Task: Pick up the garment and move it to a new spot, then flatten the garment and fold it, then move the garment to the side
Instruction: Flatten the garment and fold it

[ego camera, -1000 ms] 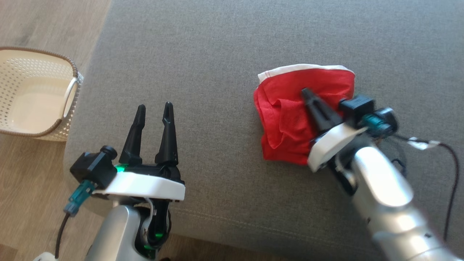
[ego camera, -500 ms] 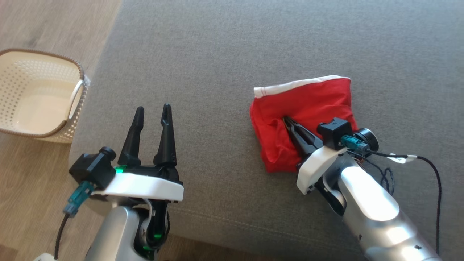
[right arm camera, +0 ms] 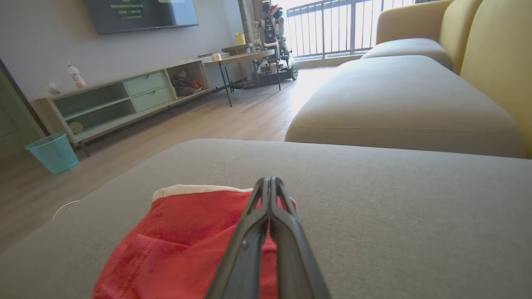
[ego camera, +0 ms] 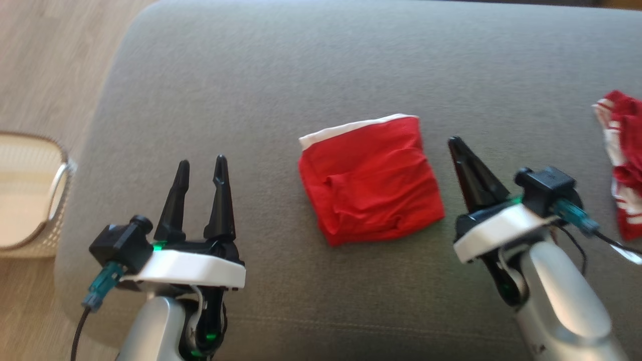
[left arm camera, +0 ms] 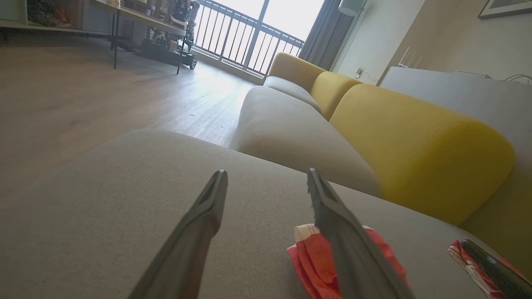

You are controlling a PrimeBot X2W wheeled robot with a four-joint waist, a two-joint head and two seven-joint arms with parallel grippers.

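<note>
On the grey sofa cushion (ego camera: 301, 70), about the middle of the head view, lies the garment (ego camera: 370, 179): red, folded into a rough square, white waistband edge along its far side, flat with a few creases. My right end effector (ego camera: 455, 143) sits just to the garment's right, fingers pressed tight together with nothing between them, and a strip of bare cushion separates it from the cloth. The right wrist view agrees: right end effector (right arm camera: 270, 179) closed to a single point and empty, with the garment (right arm camera: 183, 241) spread below and left of it (from that angle the fingers overlap it, but the head view shows the gap). My left end effector (ego camera: 201, 161) is at the lower left of the head view, fingers spread wide, gripping nothing, over bare cushion and well apart from the garment. In the left wrist view the left end effector (left arm camera: 266, 172) shows the same wide gap, and the garment (left arm camera: 307, 253) peeks out behind the right-hand finger. A second cloth (ego camera: 624, 165), red with white stripes, lies crumpled at the cushion's far right, well apart from the garment. A cream basket (ego camera: 25, 200) stands on the wood floor (ego camera: 45, 60) off the cushion's left end. A yellow backrest (left arm camera: 415, 145) rises beyond in the left wrist view.
</note>
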